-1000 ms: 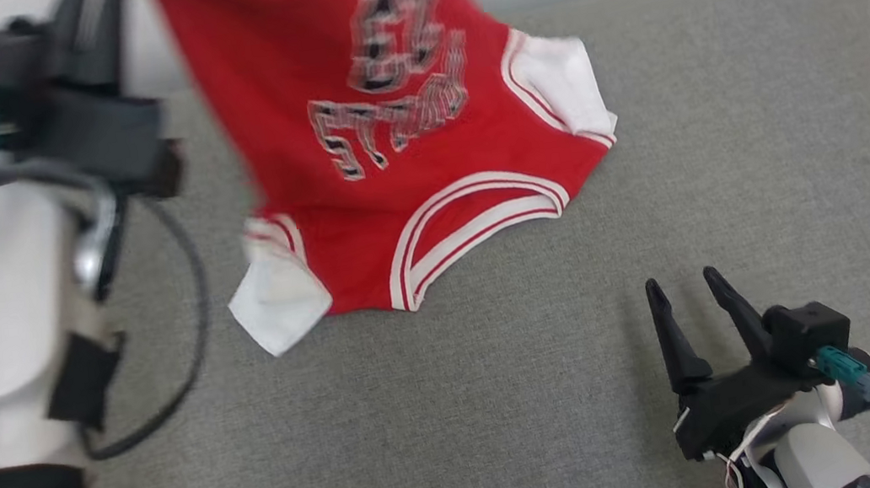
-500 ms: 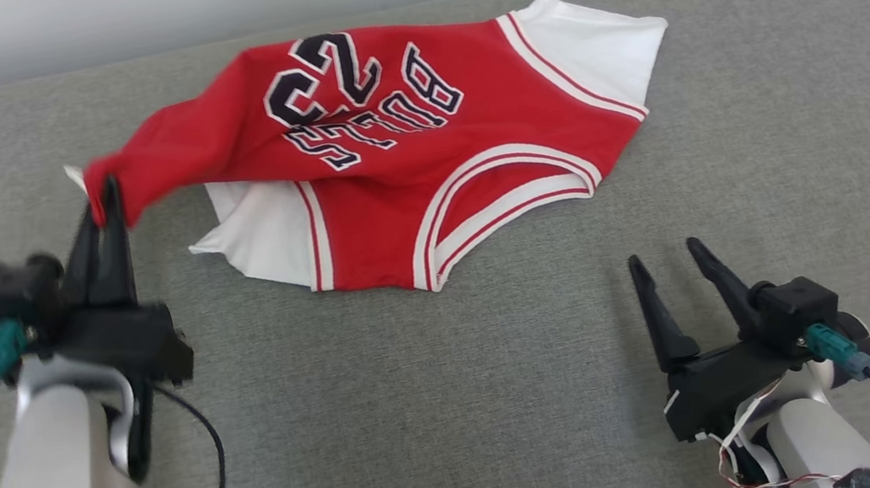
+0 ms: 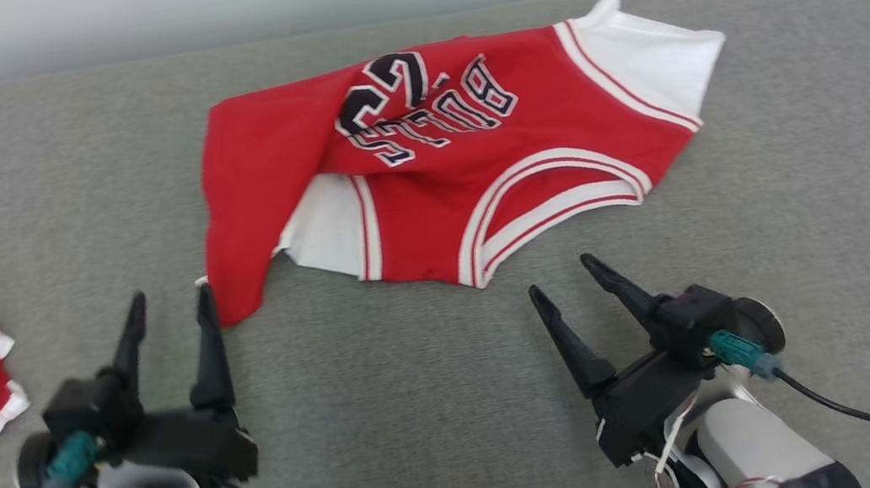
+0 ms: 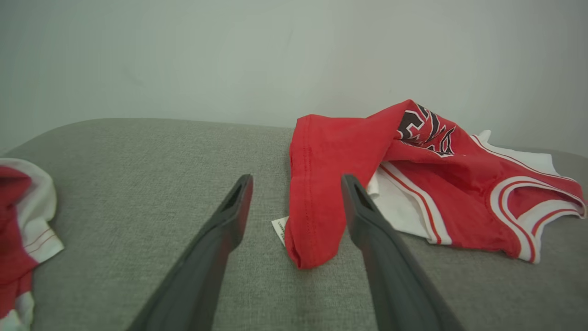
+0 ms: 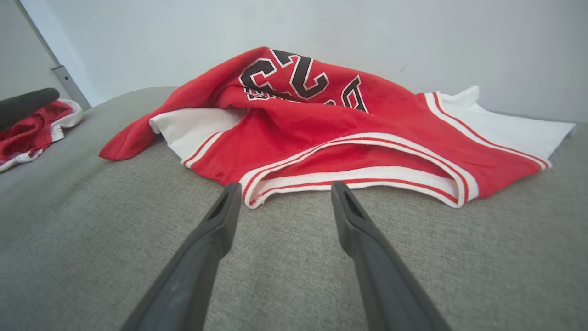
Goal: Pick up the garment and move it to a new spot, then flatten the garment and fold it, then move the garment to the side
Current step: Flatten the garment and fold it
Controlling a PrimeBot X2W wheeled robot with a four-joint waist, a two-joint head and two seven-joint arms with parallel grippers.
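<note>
Both left tool (image 3: 170, 294) and right tool (image 3: 557, 275) gaped empty; doubled-over Bulls jersey (image 3: 435, 184) at twelve o'clock risked pressed-in creases

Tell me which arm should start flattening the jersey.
Left, probably. The left gripper stands open right beside the folded-over corner of the jersey, the part that most needs pulling flat. The right gripper, also open, sits apart from the collar edge, which lies fairly flat.
</note>
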